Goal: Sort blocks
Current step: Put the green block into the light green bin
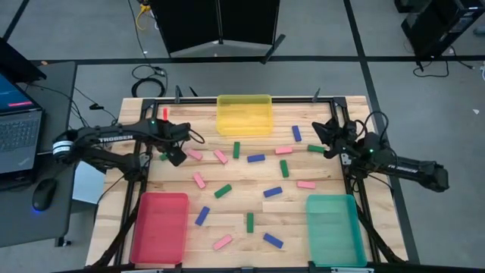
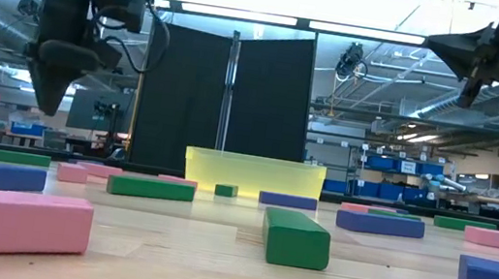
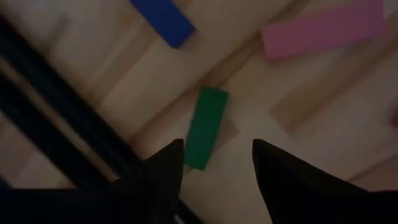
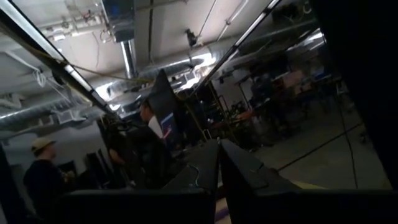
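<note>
Pink, dark blue and dark green blocks lie flat and scattered over the wooden table (image 1: 250, 205). My left gripper (image 1: 176, 155) hangs open above the table's far left part and points down. Just under and ahead of its fingertips (image 3: 217, 162) lies a green block (image 3: 207, 127), untouched. A blue block (image 3: 163, 22) and a pink block (image 3: 323, 31) lie farther off. My right gripper (image 1: 322, 133) is raised at the far right, shut on nothing (image 4: 219, 162), and tilts up toward the room.
A yellow tray (image 1: 244, 114) stands at the far middle, a red tray (image 1: 159, 227) at the near left and a teal tray (image 1: 331, 227) at the near right. A black frame rail (image 3: 56, 124) runs beside my left gripper. People (image 4: 40, 171) stand beyond the table.
</note>
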`<action>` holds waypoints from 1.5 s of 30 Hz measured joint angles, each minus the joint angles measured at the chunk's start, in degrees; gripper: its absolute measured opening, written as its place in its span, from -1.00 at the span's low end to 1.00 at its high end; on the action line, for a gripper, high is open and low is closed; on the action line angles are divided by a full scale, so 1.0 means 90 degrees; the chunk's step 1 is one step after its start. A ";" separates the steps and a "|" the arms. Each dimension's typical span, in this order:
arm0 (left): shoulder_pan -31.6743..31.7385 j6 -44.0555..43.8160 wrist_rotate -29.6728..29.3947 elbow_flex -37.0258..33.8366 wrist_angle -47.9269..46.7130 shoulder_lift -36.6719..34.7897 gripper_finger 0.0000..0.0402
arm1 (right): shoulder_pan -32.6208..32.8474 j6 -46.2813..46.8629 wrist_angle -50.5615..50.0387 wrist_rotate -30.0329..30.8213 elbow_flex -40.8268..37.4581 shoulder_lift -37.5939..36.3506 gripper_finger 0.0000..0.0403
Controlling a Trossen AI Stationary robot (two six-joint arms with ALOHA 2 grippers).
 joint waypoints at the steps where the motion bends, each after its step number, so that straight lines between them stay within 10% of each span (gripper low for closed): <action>1: 0.0031 0.0051 0.0093 -0.0082 0.0066 0.0006 0.06 | 0.0000 -0.0021 0.0007 -0.0001 0.0041 0.0078 -0.86; 10: 0.0335 0.0201 0.0240 -0.0730 0.0823 0.0034 0.46 | 0.0000 -0.0086 0.0014 -0.0249 0.0479 0.0830 -0.86; 32: 0.0844 0.0099 0.0508 -0.0762 0.1585 0.1647 0.46 | 0.0007 -0.0049 0.0293 -0.0670 0.0833 0.2021 -0.86; 38: 0.0842 0.0080 0.0646 -0.0741 0.1706 0.1892 0.26 | 0.0008 -0.0061 0.0300 -0.0686 0.0833 0.2021 -0.86; 45: 0.0832 -0.0075 0.0771 -0.0746 0.1718 0.1902 -0.41 | 0.0012 -0.0083 0.0305 -0.0804 0.0833 0.2019 -0.86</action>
